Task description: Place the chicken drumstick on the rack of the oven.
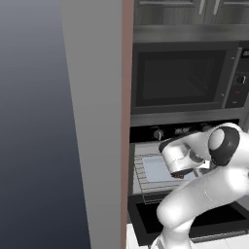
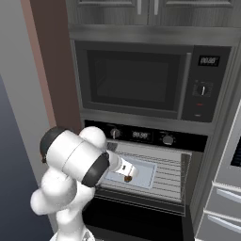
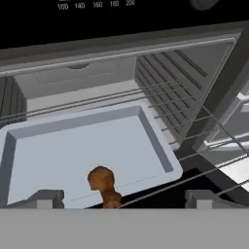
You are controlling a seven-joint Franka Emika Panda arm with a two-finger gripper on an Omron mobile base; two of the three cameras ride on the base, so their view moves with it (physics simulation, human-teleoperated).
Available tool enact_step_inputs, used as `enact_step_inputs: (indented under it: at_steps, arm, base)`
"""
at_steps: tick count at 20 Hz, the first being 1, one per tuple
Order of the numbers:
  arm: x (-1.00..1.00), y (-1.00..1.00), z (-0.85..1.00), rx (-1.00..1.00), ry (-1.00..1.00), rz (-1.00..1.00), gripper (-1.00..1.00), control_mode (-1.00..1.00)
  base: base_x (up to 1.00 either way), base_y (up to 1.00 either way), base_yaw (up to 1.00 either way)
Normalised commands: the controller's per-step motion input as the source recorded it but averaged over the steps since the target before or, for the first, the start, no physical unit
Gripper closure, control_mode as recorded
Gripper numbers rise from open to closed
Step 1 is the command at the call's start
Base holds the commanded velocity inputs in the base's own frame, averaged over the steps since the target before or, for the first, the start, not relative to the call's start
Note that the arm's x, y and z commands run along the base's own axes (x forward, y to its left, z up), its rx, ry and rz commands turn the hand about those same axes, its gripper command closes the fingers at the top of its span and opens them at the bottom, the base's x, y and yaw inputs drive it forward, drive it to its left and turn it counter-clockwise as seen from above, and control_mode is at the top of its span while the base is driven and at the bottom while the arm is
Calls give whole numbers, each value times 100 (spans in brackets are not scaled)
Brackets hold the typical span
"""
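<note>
Here, a built-in wall oven (image 2: 141, 160) stands open, its dark-glass door (image 1: 194, 219) dropped down flat in front of the pale interior, with a black strip of knobs and a small display along its top. A thin wire rack (image 3: 194, 141) sits pulled partway out of the cavity and carries a pale grey flat tray (image 3: 87, 141). The white robot arm reaches in over the rack from the front, and its fingers (image 3: 119, 197) point into the oven. In the hand view the two grey fingertips (image 3: 46, 198) stand well apart at the bottom, spread wide, with the chicken drumstick (image 3: 104, 186) between them but touching neither. The drumstick, small, glossy and reddish-brown, is at the tray's front edge, its rounded meaty end over the tray floor and its narrow end over the front rim; whether it rests on the tray cannot be told. In the right base view it shows as a small dark-brown spot just below the hand, over the tray. Above the oven sits a dark-windowed microwave (image 2: 136, 80), and above that, grey cabinet doors (image 2: 150, 12).
</note>
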Motion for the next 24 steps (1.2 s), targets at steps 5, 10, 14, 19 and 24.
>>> enact_step_inputs:
  at_steps: [5,10,14,19,24]
  arm:
    - [-28,-71,100,36,9,-1,-100,-100]
    - [-60,-67,100,34,3,0,-100,-100]
    - [-35,-66,100,25,11,3,-100,-100]
    - [-5,-71,100,15,20,9,-100,-100]
    - [-1,-72,100,12,18,10,-100,-100]
  base:
    - [0,0,0]
    - [0,0,0]
    - [0,0,0]
    - [0,0,0]
    - [0,0,0]
